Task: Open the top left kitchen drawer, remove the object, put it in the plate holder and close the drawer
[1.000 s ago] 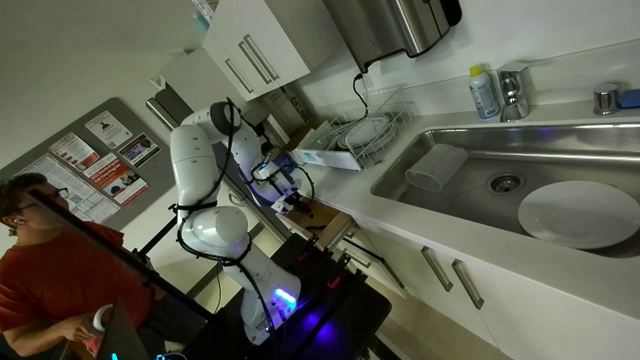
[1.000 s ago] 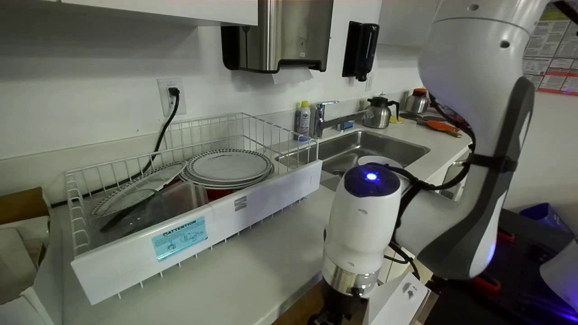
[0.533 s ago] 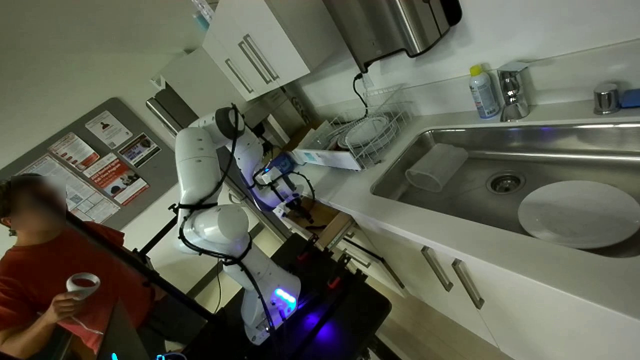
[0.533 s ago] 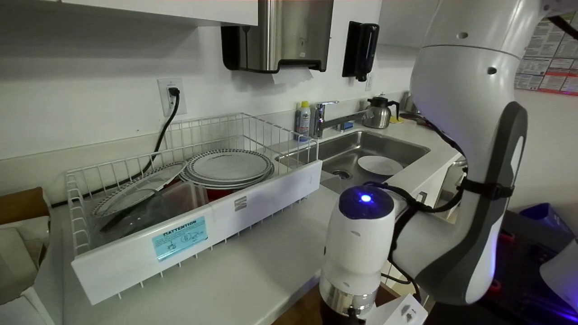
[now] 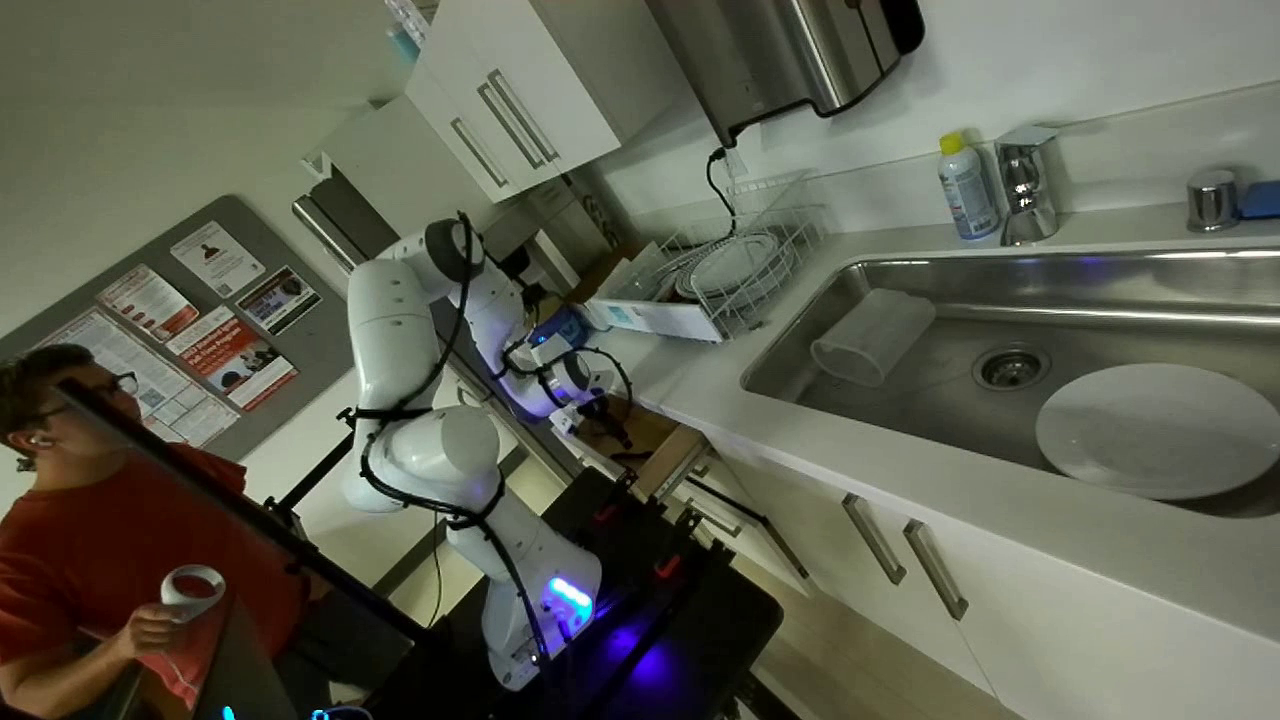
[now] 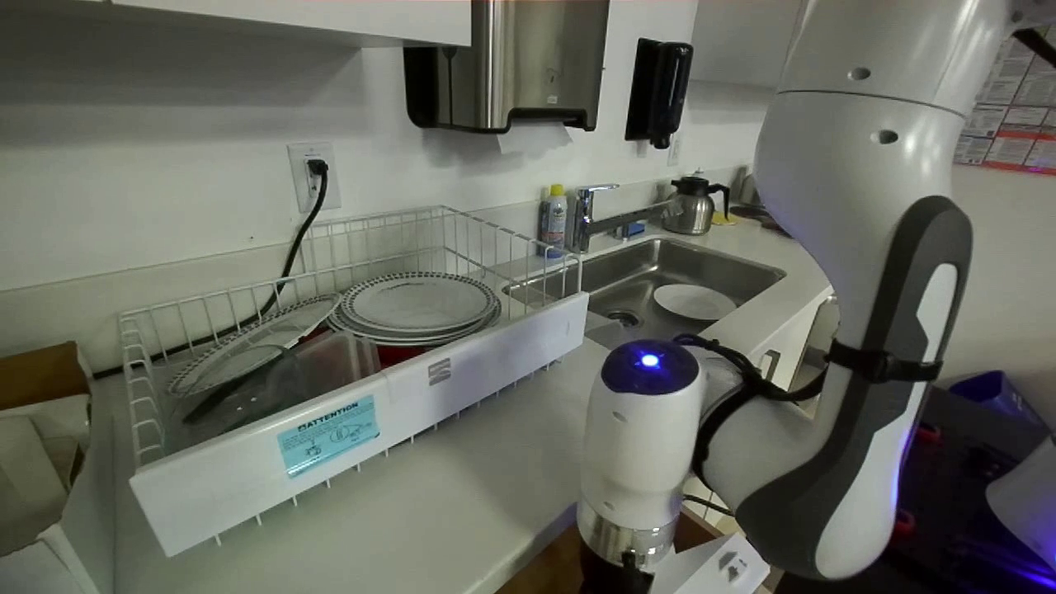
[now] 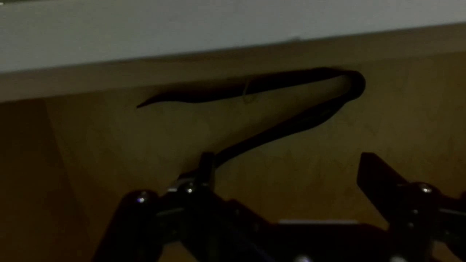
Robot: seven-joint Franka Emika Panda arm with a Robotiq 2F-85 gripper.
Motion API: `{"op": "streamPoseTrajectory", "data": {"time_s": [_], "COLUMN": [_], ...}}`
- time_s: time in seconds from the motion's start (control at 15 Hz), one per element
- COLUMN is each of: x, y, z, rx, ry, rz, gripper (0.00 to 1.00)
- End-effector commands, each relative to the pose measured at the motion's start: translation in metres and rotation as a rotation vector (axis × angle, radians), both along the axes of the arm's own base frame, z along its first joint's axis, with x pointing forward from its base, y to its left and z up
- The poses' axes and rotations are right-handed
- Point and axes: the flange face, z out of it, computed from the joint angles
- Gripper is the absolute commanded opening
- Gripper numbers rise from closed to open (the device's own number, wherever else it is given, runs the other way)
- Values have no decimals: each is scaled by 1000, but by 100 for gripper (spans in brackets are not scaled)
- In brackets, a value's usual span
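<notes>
The top left kitchen drawer (image 5: 672, 462) stands pulled out, its wood-toned floor (image 7: 276, 185) filling most of the wrist view. On that floor lies a pair of black tongs (image 7: 305, 119), spread in a V along one wall. My gripper (image 7: 287, 156) is open, with bare drawer floor showing between its fingertips. The left finger (image 7: 207, 165) overlaps the end of the lower tong arm; whether they touch I cannot tell. In an exterior view the gripper (image 5: 612, 428) points down into the drawer. The plate holder, a white wire rack (image 6: 355, 404), stands on the counter holding plates.
The counter edge (image 6: 528, 549) runs close beside the arm. A steel sink (image 5: 960, 440) holds a clear plastic container (image 5: 873, 337) and a large white plate (image 5: 1160, 430). An open cardboard box (image 6: 41, 487) stands beside the rack. A person (image 5: 110, 540) sits behind the arm.
My hand has moved down toward the drawer, then shifted slightly to the left in an exterior view. The drawer and the rack have not moved.
</notes>
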Motion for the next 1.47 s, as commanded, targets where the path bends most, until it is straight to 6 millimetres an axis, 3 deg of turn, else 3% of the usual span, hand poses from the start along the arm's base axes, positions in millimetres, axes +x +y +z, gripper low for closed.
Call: {"op": "streamPoseTrajectory", "data": {"time_s": [0.0,0.87,0.93,1.0,1.4], "x": [5,12,13,13,17], "y": [-4,-22,-23,-23,-16], "z": [-11,-68,-71,-72,-66], "rx": [11,51,54,55,67], "ry": [12,-23,-25,-25,-36], "rz": [-33,-58,-55,-54,-38], "gripper": [100,100,75,74,28]}}
